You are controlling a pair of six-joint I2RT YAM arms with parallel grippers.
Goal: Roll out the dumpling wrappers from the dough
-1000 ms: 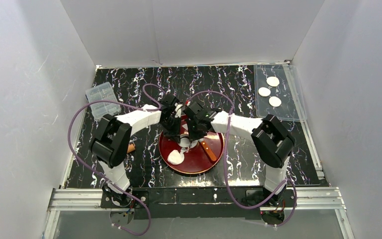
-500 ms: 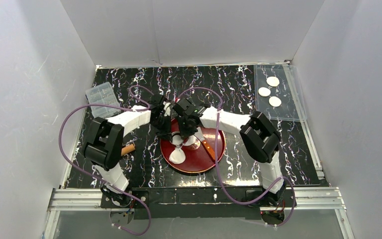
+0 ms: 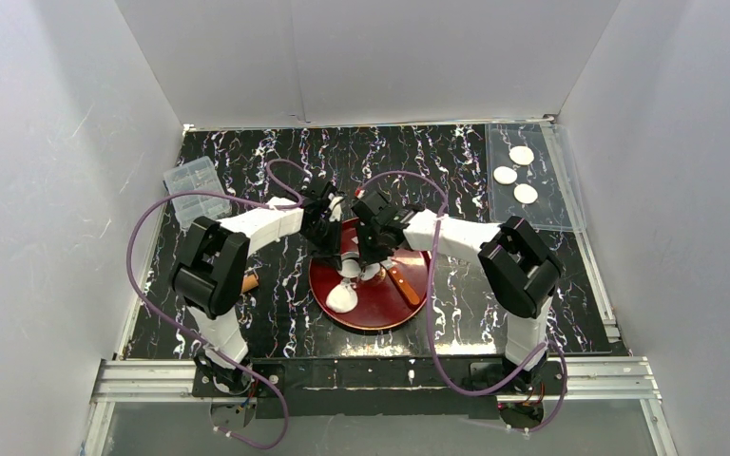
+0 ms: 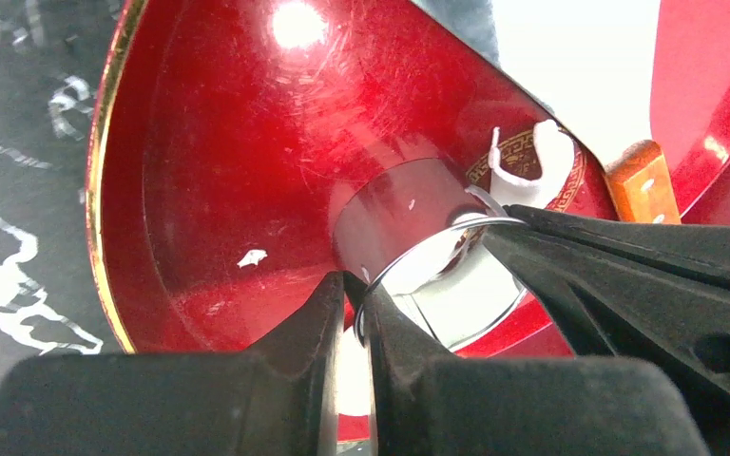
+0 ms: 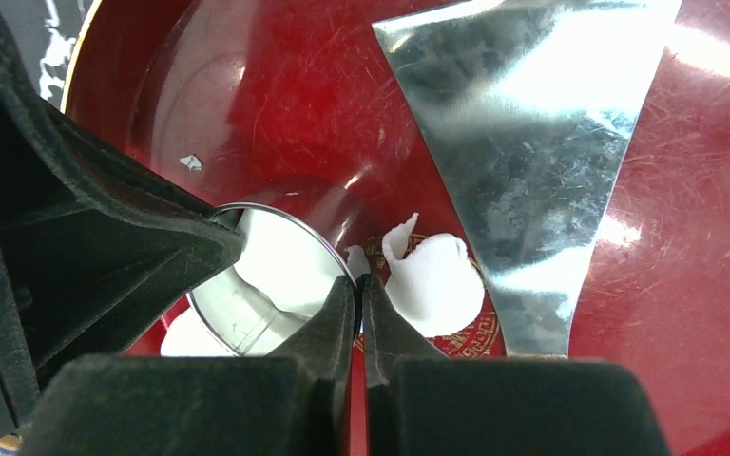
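Both grippers hold one small metal ring (image 3: 353, 269) just above the red plate (image 3: 380, 313). My left gripper (image 3: 340, 258) is shut on the ring's rim (image 4: 437, 285), with the jaws pinching its near edge (image 4: 356, 294). My right gripper (image 3: 367, 260) is shut on the opposite rim (image 5: 358, 294) of the ring (image 5: 276, 275). White shows inside the ring. A dough lump (image 3: 340, 299) lies on the plate's near left. A ragged dough scrap (image 5: 432, 285) lies beside the ring. Three round wrappers (image 3: 505, 175) lie on the clear tray (image 3: 542, 214) at the back right.
A scraper with a metal blade (image 5: 523, 142) and wooden handle (image 3: 401, 285) lies on the plate's right side. A clear plastic box (image 3: 191, 190) stands at the back left. A brown rolling pin end (image 3: 247, 283) shows left of the plate, behind my left arm.
Both grippers swung a little left with the ring half a second ago and have come back right over the plate's middle. The dough lump has stayed put.
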